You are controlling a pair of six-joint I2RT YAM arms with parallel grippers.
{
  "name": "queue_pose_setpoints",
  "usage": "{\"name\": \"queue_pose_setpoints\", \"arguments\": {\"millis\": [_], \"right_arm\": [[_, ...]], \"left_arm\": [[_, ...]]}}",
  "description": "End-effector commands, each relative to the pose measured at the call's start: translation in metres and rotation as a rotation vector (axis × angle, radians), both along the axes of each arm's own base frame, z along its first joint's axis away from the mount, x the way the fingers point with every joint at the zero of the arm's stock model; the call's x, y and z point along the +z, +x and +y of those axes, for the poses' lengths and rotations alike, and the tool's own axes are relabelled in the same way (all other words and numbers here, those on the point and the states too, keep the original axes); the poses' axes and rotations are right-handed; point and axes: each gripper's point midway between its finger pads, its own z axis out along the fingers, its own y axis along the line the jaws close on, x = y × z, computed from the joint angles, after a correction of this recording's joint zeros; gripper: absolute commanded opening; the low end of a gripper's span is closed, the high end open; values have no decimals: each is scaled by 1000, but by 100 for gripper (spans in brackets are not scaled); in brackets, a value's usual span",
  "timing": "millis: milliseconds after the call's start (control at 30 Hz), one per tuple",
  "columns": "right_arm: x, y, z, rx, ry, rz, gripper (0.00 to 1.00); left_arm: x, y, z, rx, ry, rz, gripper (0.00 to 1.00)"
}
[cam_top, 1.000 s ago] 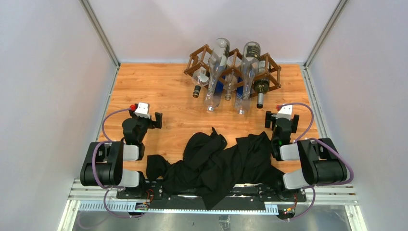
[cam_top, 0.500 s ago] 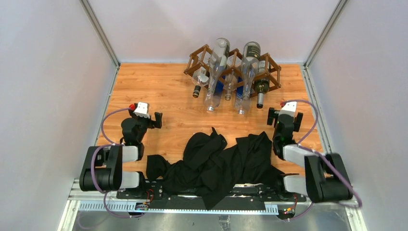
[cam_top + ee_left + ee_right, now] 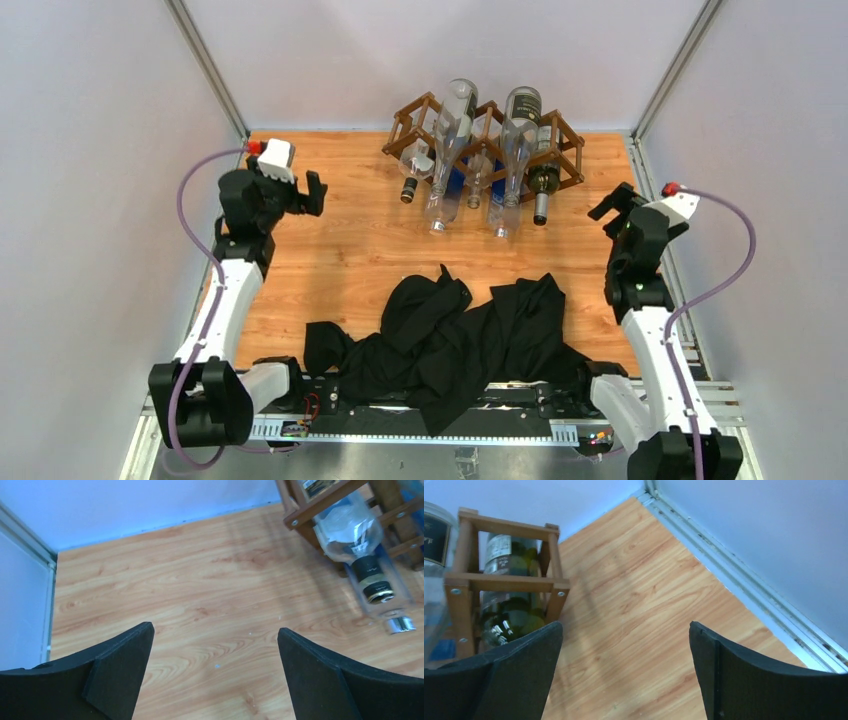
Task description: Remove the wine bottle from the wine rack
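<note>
The wooden table carries a black cloth well in front of the wine rack. The dark green wine bottle lies in the rack's right end cell, so nothing is done yet. The right gripper hangs right of the rack and the left gripper left of it, both wide open and empty. Reaching, gripping and pulling the bottle out all remain.

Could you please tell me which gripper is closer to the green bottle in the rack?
Right. The right gripper hangs open just right of the green bottle at the rack's right end; the left gripper sits open past the rack's left end.
</note>
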Motion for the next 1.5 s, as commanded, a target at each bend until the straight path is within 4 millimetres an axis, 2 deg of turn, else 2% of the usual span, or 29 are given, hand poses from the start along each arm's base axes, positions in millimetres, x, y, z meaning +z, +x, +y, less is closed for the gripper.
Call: {"name": "queue_pose_setpoints", "arguments": {"millis": [0,67,167,300,333,500,633,800,867,1000,1300,1467], "right_arm": [[13,11,37,205,136,108,100],[26,19,52,277,171,154,100],[42,27,75,343,222,223,100],[71,32,131,448,173,255,100],[76,32,139,462,172,255,100],[98,40,213,613,145,276,100],[91,49,275,739,126,339,98],[68,65,324,798,74,436,94],[56,75,337,798,62,475,92],[31,87,348,775,47,545,88],[-9,104,354,706,47,602,81],[-18,113,356,678,58,587,77]], "left_arm": [[-7,-25,-11,-83,6,249,100],[6,-24,-8,-80,19,285,100],[15,-25,-1,-57,47,348,100],[13,-30,1,-55,53,410,100],[14,-30,1,-54,50,412,100],[16,-29,6,-19,32,409,100],[13,-30,6,-12,26,416,100],[9,-36,15,21,64,429,100],[8,-38,17,26,75,424,100],[7,-44,19,15,100,424,100],[4,-47,14,-22,97,433,100],[5,-47,10,-46,92,432,100]]}}
